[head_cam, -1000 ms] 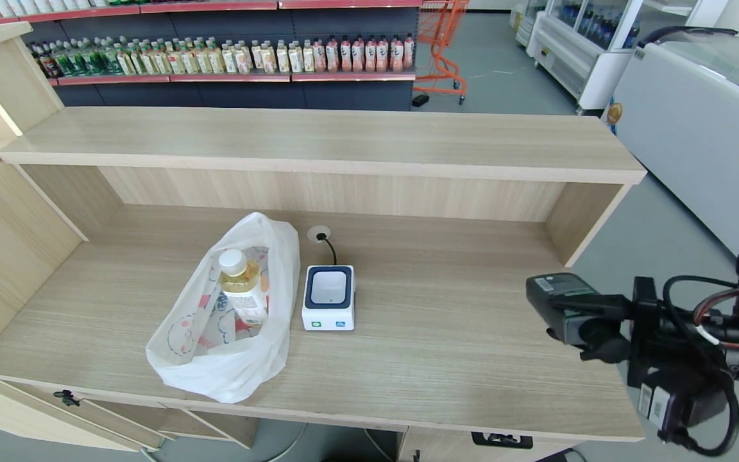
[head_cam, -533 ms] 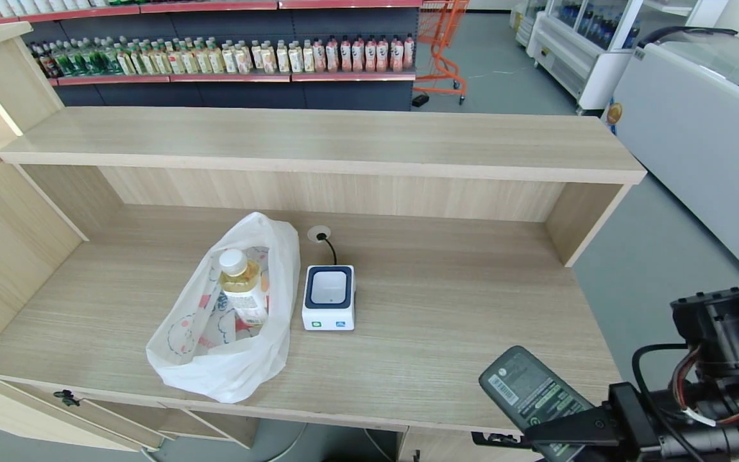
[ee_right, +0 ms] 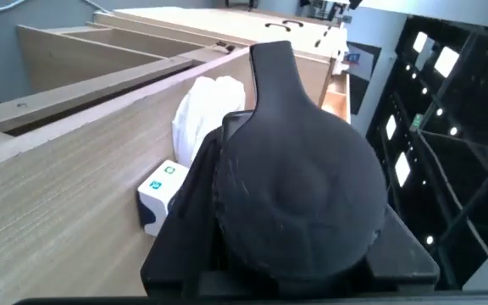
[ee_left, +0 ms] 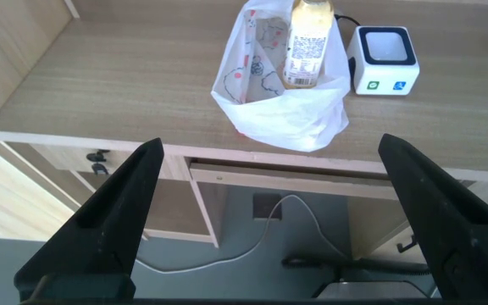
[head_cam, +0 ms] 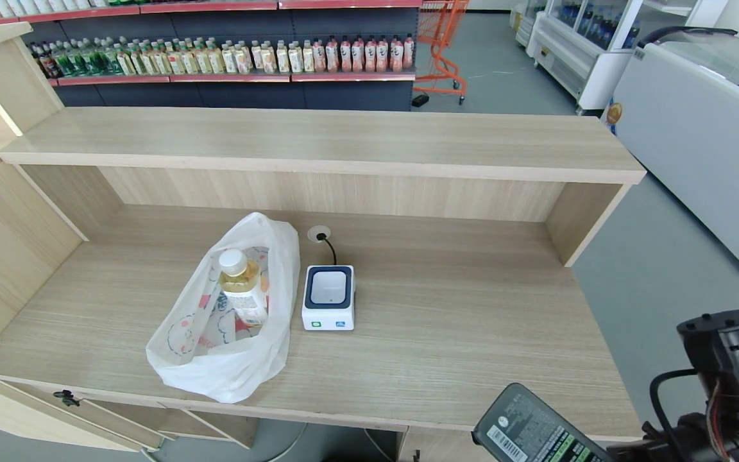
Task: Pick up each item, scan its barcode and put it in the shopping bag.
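Black item [head_cam: 532, 428], clamped in the right gripper [ee_right: 288, 212] well apart from the scanner [head_cam: 328, 297], shows its barcode upward, so an unturned pass might not read; left gripper [ee_left: 271, 151] hangs open.

Bottle [head_cam: 241, 289] in bag [head_cam: 228, 375], black item [head_cam: 530, 428] aloft

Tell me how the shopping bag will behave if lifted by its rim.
The bag looks like thin, crumpled plastic, so it is probably floppy and would sag when lifted. The bottle inside likely weighs it down and may slide toward the low end.
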You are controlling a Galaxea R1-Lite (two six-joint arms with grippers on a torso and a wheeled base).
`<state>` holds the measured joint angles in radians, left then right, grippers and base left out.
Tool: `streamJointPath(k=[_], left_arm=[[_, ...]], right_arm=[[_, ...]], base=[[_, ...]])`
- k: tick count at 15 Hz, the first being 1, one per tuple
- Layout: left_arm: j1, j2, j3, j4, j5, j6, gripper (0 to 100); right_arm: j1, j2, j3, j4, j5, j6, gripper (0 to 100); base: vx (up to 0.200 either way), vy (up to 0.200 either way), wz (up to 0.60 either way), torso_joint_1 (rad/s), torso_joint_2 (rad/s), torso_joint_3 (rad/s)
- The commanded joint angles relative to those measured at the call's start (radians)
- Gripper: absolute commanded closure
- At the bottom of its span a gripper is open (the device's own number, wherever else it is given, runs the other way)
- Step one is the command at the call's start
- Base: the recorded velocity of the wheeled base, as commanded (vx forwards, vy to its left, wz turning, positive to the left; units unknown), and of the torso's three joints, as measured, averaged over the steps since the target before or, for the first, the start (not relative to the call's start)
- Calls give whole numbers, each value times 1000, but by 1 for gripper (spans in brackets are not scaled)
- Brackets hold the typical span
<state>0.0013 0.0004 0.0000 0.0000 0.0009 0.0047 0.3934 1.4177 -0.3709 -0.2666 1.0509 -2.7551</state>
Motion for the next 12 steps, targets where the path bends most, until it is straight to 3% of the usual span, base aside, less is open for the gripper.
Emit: streamJointPath(k=[1,12], left_arm=[[0,0,0,0,1,0,0],[0,0,0,0,1,0,0]], right_arm=[[4,-45,10,0,3,-8,100],[28,-111,21,110,3,-117,100]], base=[[0,0,0,0,0,0],[0,0,0,0,0,0]])
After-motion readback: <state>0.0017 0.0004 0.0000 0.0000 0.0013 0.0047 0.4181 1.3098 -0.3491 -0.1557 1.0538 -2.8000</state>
